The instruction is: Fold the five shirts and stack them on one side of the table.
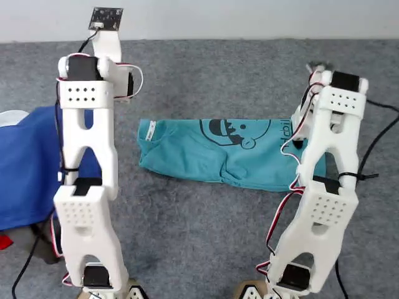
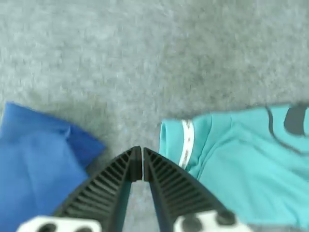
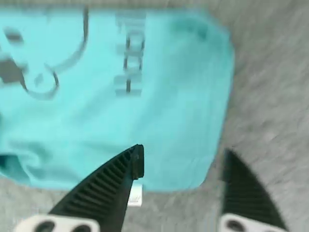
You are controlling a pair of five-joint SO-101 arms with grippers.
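Teal shirt (image 1: 212,152), folded into a long strip, lies mid-counter (image 1: 206,249). Blue shirt (image 1: 28,165) sits at the counter's left edge. Left claw (image 2: 143,166) is pinched closed and empty, over bare counter between the shirts. Right claw (image 3: 183,157) is spread wide over the teal shirt's hem corner.

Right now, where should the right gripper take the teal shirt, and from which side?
The hem corner of the teal shirt, from above on its outer edge. The shirt lies flat in a folded band, that corner ends on bare grey mat, and the open right gripper hangs over it.
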